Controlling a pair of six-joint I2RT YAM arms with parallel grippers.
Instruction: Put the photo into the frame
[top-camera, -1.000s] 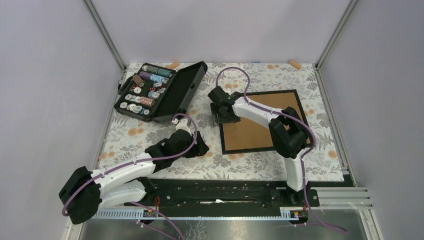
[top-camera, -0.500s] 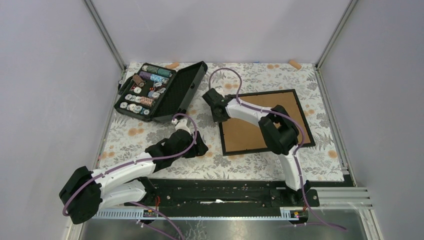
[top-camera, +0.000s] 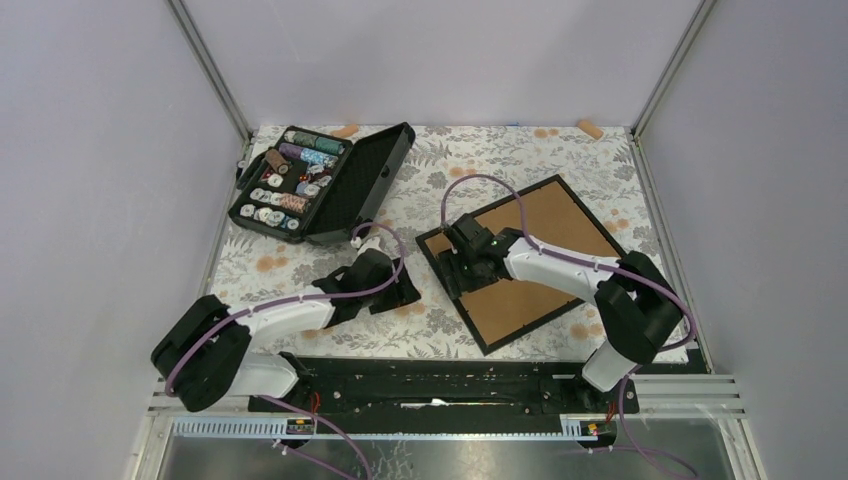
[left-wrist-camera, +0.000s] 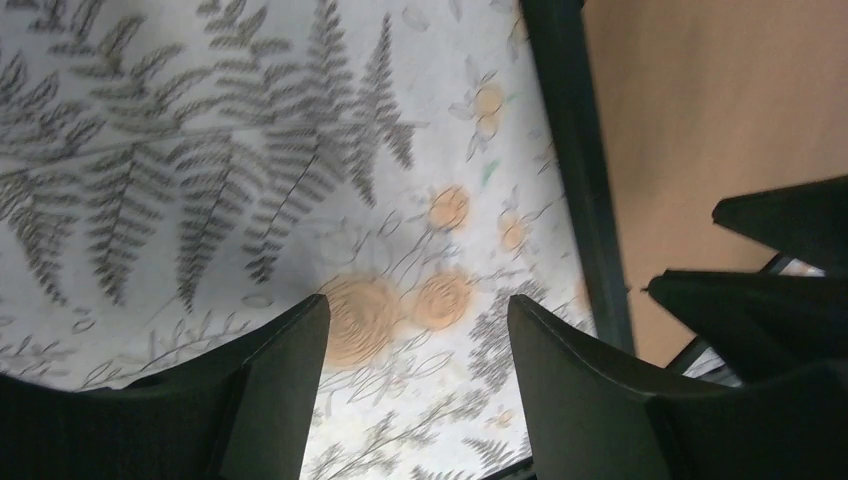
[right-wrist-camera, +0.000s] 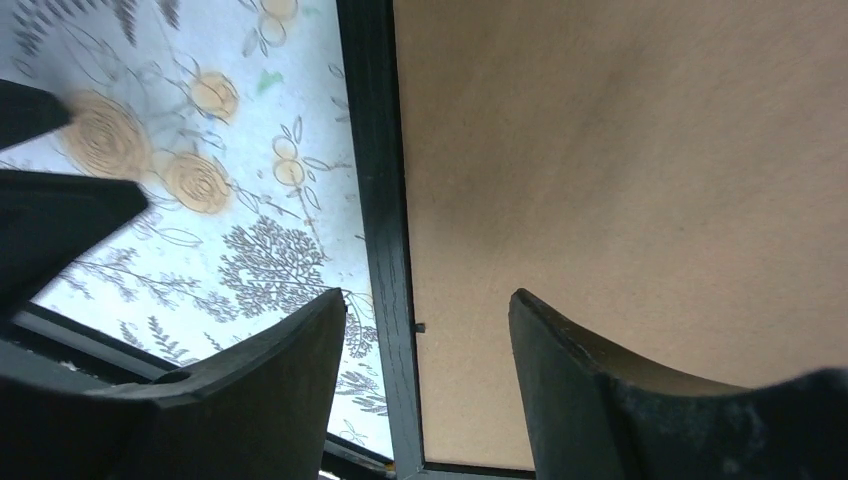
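Right of centre on the floral tablecloth (top-camera: 440, 160), we see the frame (top-camera: 550, 220) lying back-up and turned diagonal, its brown board showing. The right gripper (right-wrist-camera: 428, 305) hangs over the frame's left black edge, jaws apart, clamping nothing. The left gripper (left-wrist-camera: 415, 310) sits just beside that edge over the cloth, jaws also apart, holding nothing. An open case of thread spools (top-camera: 330, 180) lies far left.

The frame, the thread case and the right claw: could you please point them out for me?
frame (top-camera: 555, 220), top view, bare brown back board.
thread case (top-camera: 362, 185), top view, open lid's inside.
right claw (right-wrist-camera: 425, 300), right wrist view, midway between fingertips.
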